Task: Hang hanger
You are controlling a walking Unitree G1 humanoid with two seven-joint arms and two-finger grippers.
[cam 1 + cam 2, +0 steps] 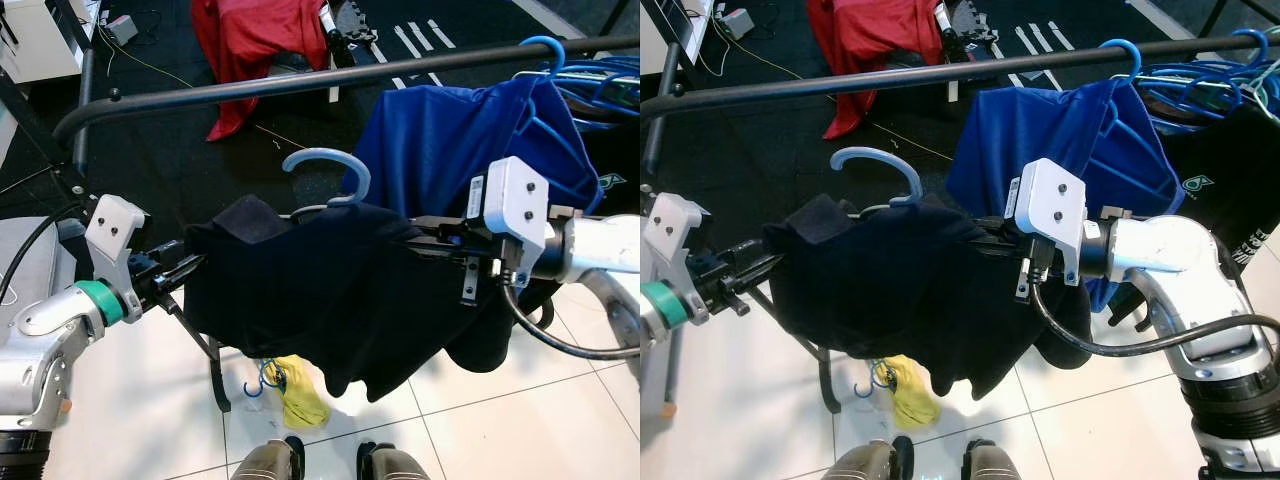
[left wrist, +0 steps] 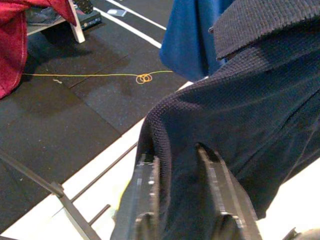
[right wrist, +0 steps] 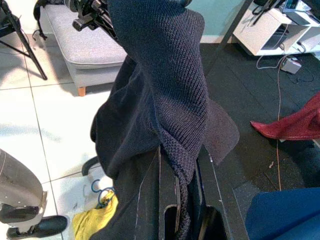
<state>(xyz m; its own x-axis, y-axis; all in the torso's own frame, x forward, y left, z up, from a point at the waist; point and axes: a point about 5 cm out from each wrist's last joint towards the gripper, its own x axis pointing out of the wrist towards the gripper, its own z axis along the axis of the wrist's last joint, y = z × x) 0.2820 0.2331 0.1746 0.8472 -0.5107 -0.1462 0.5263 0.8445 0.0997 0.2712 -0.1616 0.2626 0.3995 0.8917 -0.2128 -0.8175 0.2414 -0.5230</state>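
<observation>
A light blue hanger [image 1: 330,170] carries a dark navy knit shirt [image 1: 330,290], held just below the black rail [image 1: 300,82] of the clothes rack. Its hook points up, a little under the rail and not on it. My left gripper [image 1: 185,268] is open at the shirt's left shoulder; in the left wrist view the fingers [image 2: 147,195] stand apart with the knit fabric [image 2: 240,115] loose between them. My right gripper [image 1: 425,232] is shut on the right shoulder, with cloth [image 3: 165,90] bunched between its fingers [image 3: 167,200]. A blue shirt [image 1: 460,140] hangs on another blue hanger [image 1: 545,50] on the rail.
A red garment [image 1: 255,50] lies over a stand behind the rack. A yellow cloth [image 1: 300,395] and a small blue hanger [image 1: 262,380] lie on the white tiles by my feet. More blue hangers [image 1: 1210,75] hang at the far right. A grey bench [image 3: 85,45] stands to my left.
</observation>
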